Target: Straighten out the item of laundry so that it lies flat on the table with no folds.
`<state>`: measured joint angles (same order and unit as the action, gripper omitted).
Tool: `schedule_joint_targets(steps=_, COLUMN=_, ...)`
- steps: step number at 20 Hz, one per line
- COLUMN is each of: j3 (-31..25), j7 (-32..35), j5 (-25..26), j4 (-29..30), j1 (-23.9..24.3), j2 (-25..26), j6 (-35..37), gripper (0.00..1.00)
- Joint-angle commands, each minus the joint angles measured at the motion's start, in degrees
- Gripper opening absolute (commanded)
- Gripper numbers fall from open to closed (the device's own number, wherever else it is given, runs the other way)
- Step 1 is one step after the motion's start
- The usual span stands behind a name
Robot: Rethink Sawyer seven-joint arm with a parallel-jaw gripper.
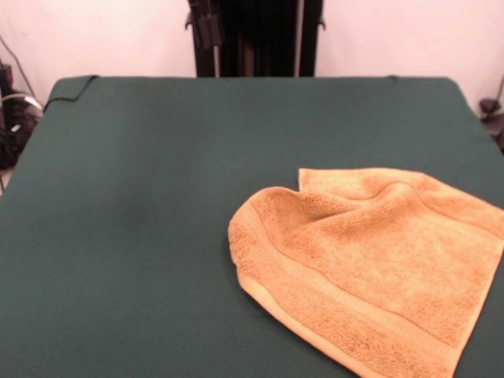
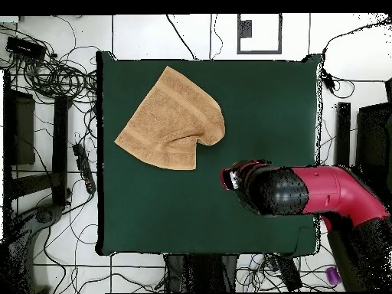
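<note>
One arm: wrist (image 2: 246,182) hovers over the desk (image 2: 260,99), clear of cloth.
Towel bearing: towel (image 2: 172,119) lies at ten o'clock from it.
Jaws: hidden under wrist; cannot tell.

**Arm parked up high, reaching in sideways**

From overhead the arm (image 2: 321,193) comes in from the right edge, red shell running left into a black speckled section. Its end (image 2: 237,180) sits roughly mid-picture, red and black with a bit of white showing. Can't make out the gripper from up there. The front view shows only the arm's dark tip, at the top edge.
</note>
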<state>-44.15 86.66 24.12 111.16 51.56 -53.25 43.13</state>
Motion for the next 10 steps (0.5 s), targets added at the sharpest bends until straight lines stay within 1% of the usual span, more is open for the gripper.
schedule_joint_targets(steps=1, j3=-2.0, j7=-3.3, j5=0.2, j4=3.4, j1=-4.0, j2=2.6, j6=3.4, gripper=0.00)
schedule_joint_targets(steps=10, j3=-1.4, j7=-2.6, j5=0.2, j4=3.3, j1=-4.3, j2=2.9, j6=2.8, gripper=0.00)
